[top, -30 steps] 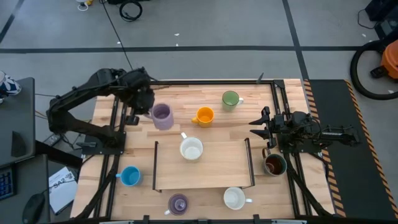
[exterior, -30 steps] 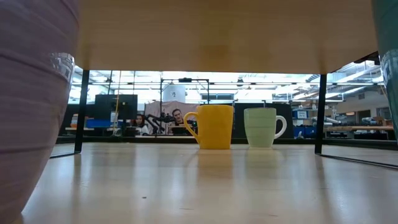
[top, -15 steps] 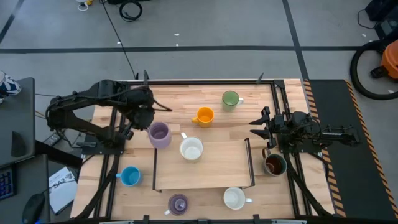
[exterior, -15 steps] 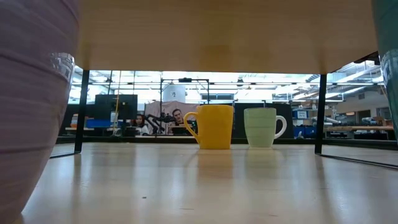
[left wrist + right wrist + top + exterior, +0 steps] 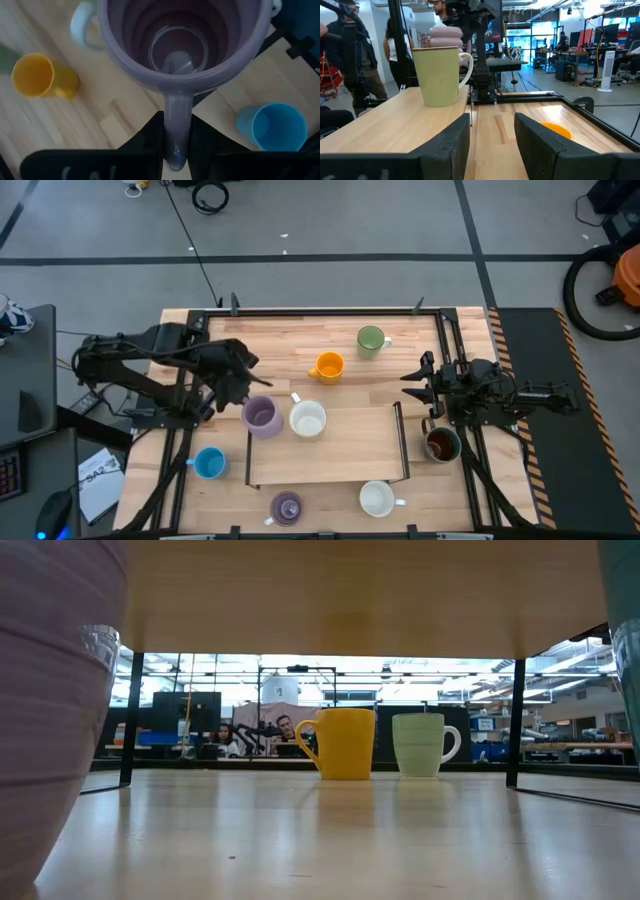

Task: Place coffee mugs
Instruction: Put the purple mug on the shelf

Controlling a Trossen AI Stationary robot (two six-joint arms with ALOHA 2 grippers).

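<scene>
A: How far is the task, please?

B: In my judgement it is early. Going from near to far on the table: 1 lavender mug [image 5: 287,507] and 1 white mug [image 5: 377,498] stand at the near edge, the light blue mug [image 5: 209,464] and the dark brown mug [image 5: 441,444] just behind. Only the second white mug [image 5: 308,420] stands on the raised shelf [image 5: 350,460]. The orange mug [image 5: 327,366] and the green mug [image 5: 371,339] are far.

A: And the hands?

B: The left gripper [image 5: 176,148] pinches the handle of the carried lavender mug [image 5: 261,415], now at the shelf's left edge. 1 second ago it was farther back. The right gripper [image 5: 418,378] waits with fingers spread, unmoved.
</scene>
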